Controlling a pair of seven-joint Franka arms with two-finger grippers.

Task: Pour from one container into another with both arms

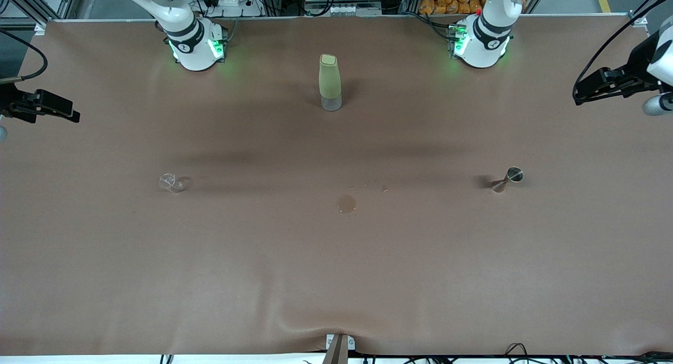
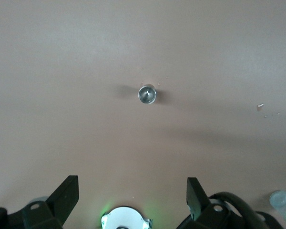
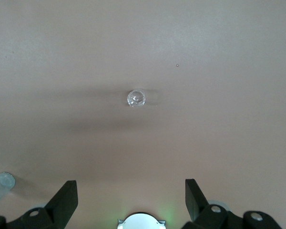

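Both grippers hang spread and empty, high above the table.

Left gripper (image 2: 132, 193) looks straight down on the upright steel jigger (image 1: 508, 179); right gripper (image 3: 131, 193) on the small clear glass (image 1: 169, 182). Between the arm bases stands a green-sleeved bottle (image 1: 330, 82).

Brown-covered table (image 1: 294, 280) with three things set on it

A tall green bottle (image 1: 329, 79) with a clear base stands upright between the two arm bases and serves as the landmark. Nearer the front camera than the bottle, and toward the right arm's end, sits a small clear glass (image 1: 169, 182), well apart from it. Also nearer the camera than the bottle, but toward the left arm's end, stands a metal jigger (image 1: 508, 179) casting a short shadow. Almost straight in front of the bottle, nearer the camera, a round wet stain (image 1: 346, 203) marks the covering, with a few small droplets (image 1: 370, 186) just beside it.
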